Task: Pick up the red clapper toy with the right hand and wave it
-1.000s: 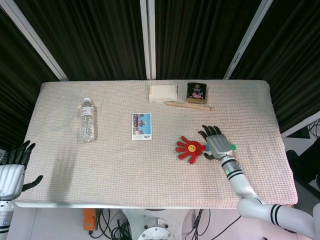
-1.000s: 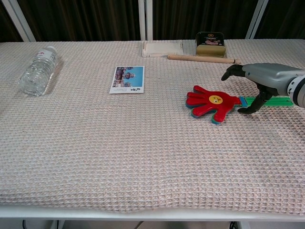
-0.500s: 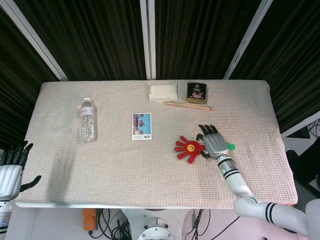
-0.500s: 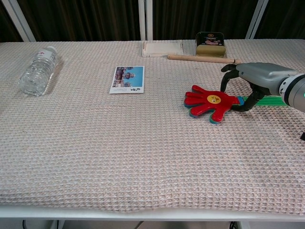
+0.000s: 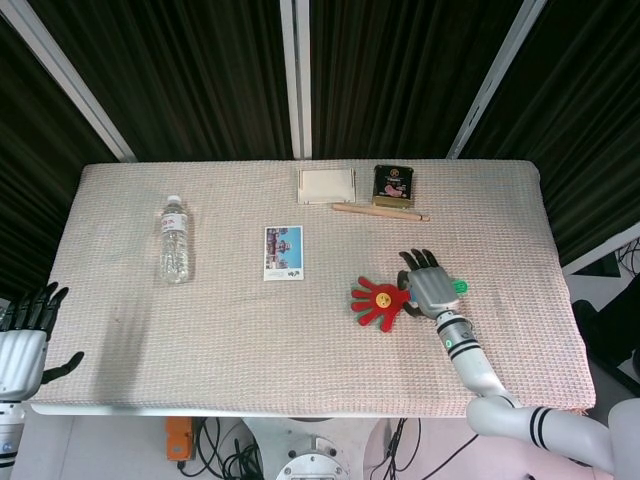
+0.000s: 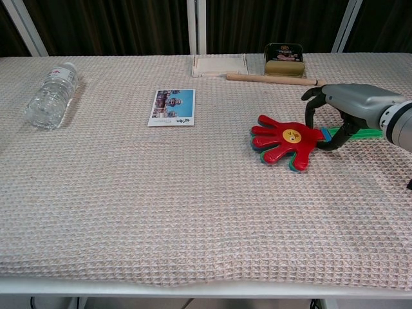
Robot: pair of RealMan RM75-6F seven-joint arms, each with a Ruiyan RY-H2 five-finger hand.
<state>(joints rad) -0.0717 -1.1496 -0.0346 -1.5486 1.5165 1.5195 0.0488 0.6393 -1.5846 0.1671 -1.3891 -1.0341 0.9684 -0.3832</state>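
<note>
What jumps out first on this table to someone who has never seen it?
The red clapper toy, shaped like a hand, lies right of the table's middle, and the robot's right hand arches over its green handle. Far to the left, a clear water bottle lies on its side.

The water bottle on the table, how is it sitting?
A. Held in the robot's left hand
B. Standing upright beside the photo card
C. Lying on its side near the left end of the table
C: the water bottle lies flat on the cloth, left of the photo card, untouched by either hand.
</note>
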